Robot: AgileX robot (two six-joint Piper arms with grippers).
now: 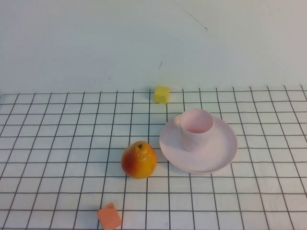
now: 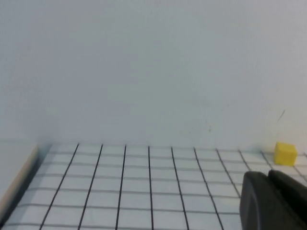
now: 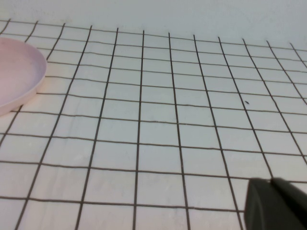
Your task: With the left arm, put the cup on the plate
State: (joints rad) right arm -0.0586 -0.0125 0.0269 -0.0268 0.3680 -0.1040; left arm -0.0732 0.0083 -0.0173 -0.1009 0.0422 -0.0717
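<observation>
The pale pink cup (image 1: 195,128) stands upright on the round pale pink plate (image 1: 225,151), toward the plate's left side. Neither arm shows in the high view. In the left wrist view my left gripper (image 2: 266,178) is shut, its two black fingers pressed together with nothing between them, hovering over the grid cloth far from the cup. My right gripper (image 3: 271,184) is also shut and empty, over bare cloth, with the plate's rim (image 3: 29,81) off to one side of it.
An orange-yellow pear (image 1: 139,160) lies left of the plate. A yellow cube (image 1: 161,94) sits at the back edge of the cloth, also visible as the yellow cube (image 2: 285,154). An orange cube (image 1: 109,216) lies near the front edge.
</observation>
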